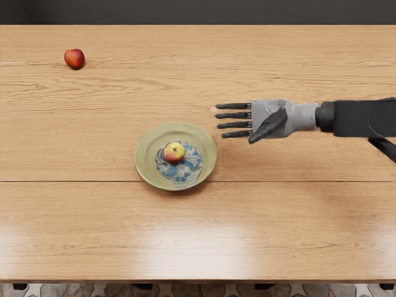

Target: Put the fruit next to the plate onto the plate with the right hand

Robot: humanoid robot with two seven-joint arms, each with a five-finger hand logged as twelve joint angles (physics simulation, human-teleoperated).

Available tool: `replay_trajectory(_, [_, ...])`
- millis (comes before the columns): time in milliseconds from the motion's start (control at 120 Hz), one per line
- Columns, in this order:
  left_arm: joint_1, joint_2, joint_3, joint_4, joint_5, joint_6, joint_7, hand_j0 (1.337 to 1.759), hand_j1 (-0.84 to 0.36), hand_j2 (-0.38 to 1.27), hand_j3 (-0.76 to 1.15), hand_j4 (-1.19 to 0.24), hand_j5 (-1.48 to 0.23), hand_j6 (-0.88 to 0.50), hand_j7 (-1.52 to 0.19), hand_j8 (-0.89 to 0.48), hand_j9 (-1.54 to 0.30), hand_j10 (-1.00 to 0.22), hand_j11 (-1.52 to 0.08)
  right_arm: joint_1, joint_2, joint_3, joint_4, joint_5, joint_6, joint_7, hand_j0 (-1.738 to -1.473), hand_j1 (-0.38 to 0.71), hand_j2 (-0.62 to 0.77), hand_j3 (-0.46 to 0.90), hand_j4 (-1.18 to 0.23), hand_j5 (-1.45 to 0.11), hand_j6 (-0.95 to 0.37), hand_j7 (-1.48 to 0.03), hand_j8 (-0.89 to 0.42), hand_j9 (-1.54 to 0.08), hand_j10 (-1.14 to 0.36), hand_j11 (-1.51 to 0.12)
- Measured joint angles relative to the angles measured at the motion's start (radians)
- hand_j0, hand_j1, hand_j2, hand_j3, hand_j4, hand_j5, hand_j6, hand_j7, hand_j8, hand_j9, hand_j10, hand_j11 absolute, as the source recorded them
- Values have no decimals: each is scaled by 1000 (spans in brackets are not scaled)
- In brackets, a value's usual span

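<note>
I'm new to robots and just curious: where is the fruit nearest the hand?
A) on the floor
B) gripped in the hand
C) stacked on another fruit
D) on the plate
D: the fruit sits on the plate, and the open right hand beside it holds nothing.

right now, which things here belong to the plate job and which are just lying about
Belongs to the job:
- plate
- yellow-red fruit, lying on the plate
- right hand, open, holding nothing, to the plate's right

Just lying about:
- red fruit, far left, well apart from the plate
</note>
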Motion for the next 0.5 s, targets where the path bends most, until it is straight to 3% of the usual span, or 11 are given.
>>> replay_trajectory(242, [-13,0,0,1,0,0,0,1658,330,4,0,-17,-21,-17,-21,-17,-21,-17,-21,-34,-213,-7,-1,38,0,0,-1658,-349,0,0,0,0,3,0,2,0,1,0])
replay_trajectory(500, [-27,0,0,1,0,0,0,1658,330,4,0,-16,-21,-17,-20,-17,-20,-16,-20,-69,-368,-8,-3,42,1,0,-1658,-349,0,0,0,0,4,0,3,0,2,0])
